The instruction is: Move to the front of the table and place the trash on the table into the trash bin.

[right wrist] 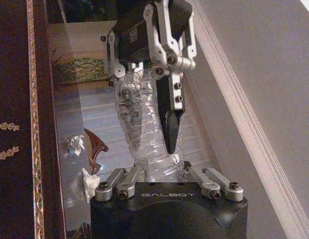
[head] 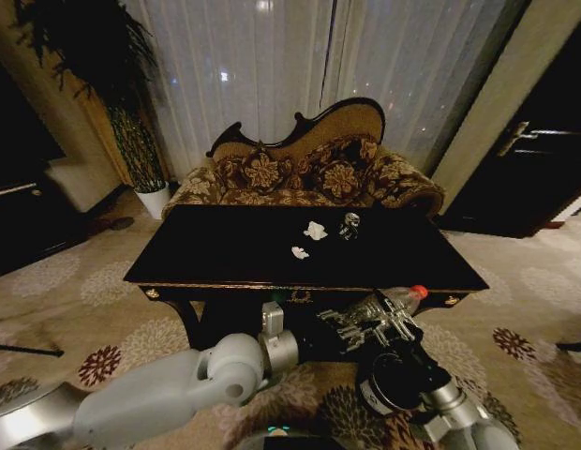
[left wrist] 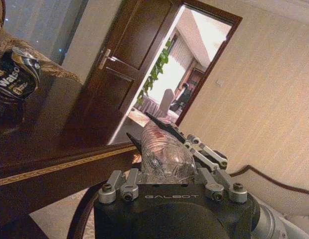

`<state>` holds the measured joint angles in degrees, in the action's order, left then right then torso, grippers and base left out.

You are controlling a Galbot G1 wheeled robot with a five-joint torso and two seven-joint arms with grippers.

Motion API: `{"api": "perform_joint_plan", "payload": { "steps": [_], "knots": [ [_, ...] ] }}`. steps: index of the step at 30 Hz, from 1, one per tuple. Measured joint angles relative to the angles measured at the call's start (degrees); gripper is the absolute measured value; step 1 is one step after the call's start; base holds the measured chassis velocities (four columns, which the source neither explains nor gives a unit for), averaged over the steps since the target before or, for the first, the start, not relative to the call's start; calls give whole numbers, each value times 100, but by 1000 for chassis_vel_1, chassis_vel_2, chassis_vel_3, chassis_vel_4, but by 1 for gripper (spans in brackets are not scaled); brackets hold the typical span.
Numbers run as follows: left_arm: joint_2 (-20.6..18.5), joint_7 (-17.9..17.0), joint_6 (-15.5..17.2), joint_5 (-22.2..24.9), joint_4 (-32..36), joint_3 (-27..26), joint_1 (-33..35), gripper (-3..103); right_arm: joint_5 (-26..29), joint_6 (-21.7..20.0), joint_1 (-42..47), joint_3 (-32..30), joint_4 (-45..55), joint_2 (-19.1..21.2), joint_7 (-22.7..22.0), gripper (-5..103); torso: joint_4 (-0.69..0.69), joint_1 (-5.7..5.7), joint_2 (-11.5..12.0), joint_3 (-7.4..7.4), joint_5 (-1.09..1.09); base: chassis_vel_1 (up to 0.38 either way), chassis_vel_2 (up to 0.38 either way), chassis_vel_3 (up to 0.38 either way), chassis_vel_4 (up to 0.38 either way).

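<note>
**Item 1. Console table [head: 225,253].** Dark and glossy with gold trim, it stands before the floral sofa [head: 300,173]. Both robot arms reach in at its near edge, so the robot is at the table's front.

**Item 2. Paper wads.** There are two, both white. One [head: 300,251] lies right of the tabletop's centre, and the other [head: 315,230] lies just behind it, towards the sofa. Both are untouched and remain to be cleared.

**Item 3. Crushed drink can.** Silvery-black, it lies on the tabletop just right of the rear wad and apart from it.

**Item 4. Left hand [left wrist: 143,130].** It hangs off the tabletop, just in front of the near edge and right of the gold centre ornament. Its fingers are opening around the bottle's crumpled body, letting it go to the right hand.

**Item 5. Plastic bottle [head: 403,300].** Clear and crushed, it is held in the air just off the near edge, with its red cap [head: 419,292] pointing towards the table's right end. It appears to be the first piece lifted for disposal.

**Item 6. Right hand [head: 389,333].** It has the bottle between its fingers, in front of the table and aimed along the bottle. This looks like a handover. Its fingers are closing on the bottle.
</note>
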<state>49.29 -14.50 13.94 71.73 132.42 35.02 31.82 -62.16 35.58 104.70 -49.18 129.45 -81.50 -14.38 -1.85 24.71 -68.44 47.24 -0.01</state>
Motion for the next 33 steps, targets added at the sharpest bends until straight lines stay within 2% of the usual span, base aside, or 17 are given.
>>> {"api": "perform_joint_plan", "payload": {
  "steps": [1,4,7,11,13,14,16,17,19,21,23,24,25,29,30,32,33],
  "knots": [
    [0,0,0,0,0,0,0,37,0,0,0,0,0,0,0,28,0,0,0,0,0,0,0,0,0],
    [-40,-46,24,-195,49,-102,72,54,21,-5,13,-45,-1,-3,-2,28,0,0,0,0,0,0,0,0,0],
    [-99,-47,29,-317,83,-200,147,59,40,-8,27,-58,-1,-3,-6,28,0,0,0,0,0,0,0,0,0],
    [-306,-48,34,-428,224,-442,311,81,79,-9,37,-76,-33,-3,-17,25,0,0,0,0,0,0,0,0,0],
    [-402,-51,31,-495,284,-521,371,81,109,-11,33,-82,-51,-4,-22,25,-1,0,0,0,0,0,0,0,0],
    [-494,-55,31,-554,331,-612,460,91,137,-16,28,-82,-63,-4,-25,25,0,0,0,0,0,0,0,0,0],
    [-553,-55,30,-613,364,-684,534,91,158,-19,22,-82,-75,-6,-25,25,-1,0,0,0,0,0,0,0,0],
    [-644,-57,26,-719,407,-788,646,96,194,-26,16,-84,-89,-6,-28,25,0,0,0,0,0,0,0,0,0],
    [-951,33,6,-1154,507,-1299,1147,100,398,-73,5,-78,-163,6,-29,25,0,0,0,0,-1,0,0,0,0],
    [-1012,69,-6,-1263,523,-1445,1267,100,463,-91,5,-68,-188,14,-27,25,1,0,0,0,-1,0,0,0,0],
    [-1292,191,-102,-1624,602,-2172,1774,100,830,-199,7,-36,-284,43,-12,25,2,0,0,0,-1,0,0,0,0],
    [-1379,206,-148,-1679,629,-2539,1946,100,993,-248,9,-29,-322,58,-3,25,2,-1,0,0,-1,0,0,0,0],
    [-1379,206,-148,-1679,629,-2539,1946,100,993,-248,9,-29,-322,58,-3,25,2,-1,0,0,-1,0,0,0,0],
    [-1499,129,-284,-1718,616,-3856,2369,100,1738,-509,47,-64,-417,124,41,25,1,0,0,0,0,0,0,0,0],
    [-1499,129,-284,-1718,616,-3856,2369,100,1738,-509,47,-64,-417,124,41,25,1,0,0,0,0,0,0,0,0],
    [-1498,37,-353,-1765,509,-4196,2446,100,2128,-648,100,-109,-466,157,46,25,-1,0,0,0,0,0,0,0,0],
    [-1449,-44,-438,-1819,323,-4566,2556,100,2626,-789,189,-177,-540,183,44,25,0,0,0,0,0,0,0,0,0]
  ]
}}
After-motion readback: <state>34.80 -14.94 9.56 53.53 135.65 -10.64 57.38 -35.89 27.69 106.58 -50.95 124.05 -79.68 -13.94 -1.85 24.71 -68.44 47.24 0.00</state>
